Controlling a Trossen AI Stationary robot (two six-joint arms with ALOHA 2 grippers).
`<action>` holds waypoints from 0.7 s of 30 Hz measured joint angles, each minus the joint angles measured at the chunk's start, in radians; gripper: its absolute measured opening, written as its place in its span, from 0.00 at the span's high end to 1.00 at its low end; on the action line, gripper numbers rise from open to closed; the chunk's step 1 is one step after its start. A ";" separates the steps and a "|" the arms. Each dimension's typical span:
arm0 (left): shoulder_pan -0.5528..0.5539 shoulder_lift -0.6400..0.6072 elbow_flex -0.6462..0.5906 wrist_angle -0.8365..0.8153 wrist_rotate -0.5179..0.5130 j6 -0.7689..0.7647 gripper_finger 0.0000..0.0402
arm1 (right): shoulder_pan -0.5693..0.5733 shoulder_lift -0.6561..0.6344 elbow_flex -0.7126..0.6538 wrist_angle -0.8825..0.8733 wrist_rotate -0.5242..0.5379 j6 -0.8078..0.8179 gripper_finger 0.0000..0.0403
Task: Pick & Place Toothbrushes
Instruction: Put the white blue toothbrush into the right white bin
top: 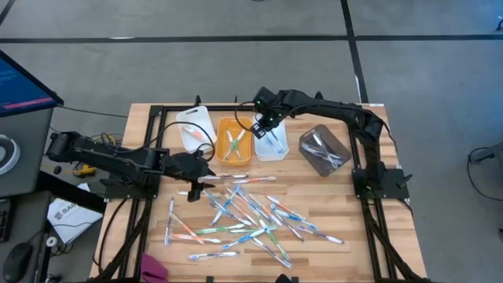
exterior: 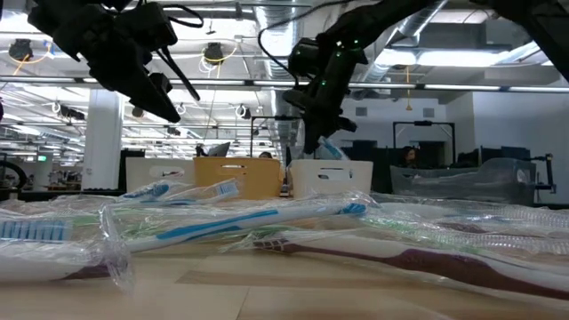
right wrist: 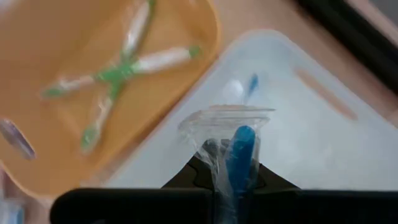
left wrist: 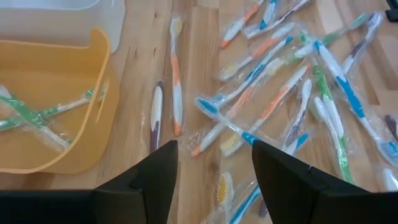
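Many wrapped toothbrushes [top: 244,216] lie scattered on the wooden table, blue, green, orange and purple. My left gripper [left wrist: 214,168] hangs open above the pile's far left part, touching nothing; blue and orange brushes [left wrist: 249,93] lie below its fingers. My right gripper [right wrist: 231,177] hovers over the clear bin [top: 272,145] and is shut on a blue toothbrush [right wrist: 239,149] in clear wrap. Green toothbrushes [right wrist: 118,74] lie crossed in the orange bin [top: 234,140]. In the low view the right gripper [exterior: 322,120] hangs above the white-looking bin [exterior: 331,178]. My right gripper pinches the wrapped blue toothbrush between its two fingers, the blue end [right wrist: 242,140] and the clear wrap [right wrist: 217,121] sticking out past the fingertips. The fingers point down from above. The brush is lifted clear, over the inside of the clear bin [right wrist: 311,124].
Several bins stand in a row at the table's far side: a white one [top: 195,124], the orange, the clear and a dark grey one [top: 324,149] holding wrapped brushes. A black frame [top: 149,134] borders the table. A purple-handled brush [left wrist: 155,118] lies beside the orange bin [left wrist: 56,118].
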 joint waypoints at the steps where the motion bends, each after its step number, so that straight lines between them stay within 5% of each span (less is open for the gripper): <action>1: 0.000 0.000 0.000 0.000 0.001 0.000 0.50 | 0.002 0.008 0.004 0.017 -0.003 0.001 0.98; 14: -0.002 0.000 0.000 0.007 0.002 0.003 0.50 | 0.006 0.098 0.003 -0.006 -0.008 0.018 0.94; 21: -0.002 0.000 0.000 0.010 0.002 0.005 0.50 | 0.007 0.082 0.005 0.000 -0.007 -0.002 0.81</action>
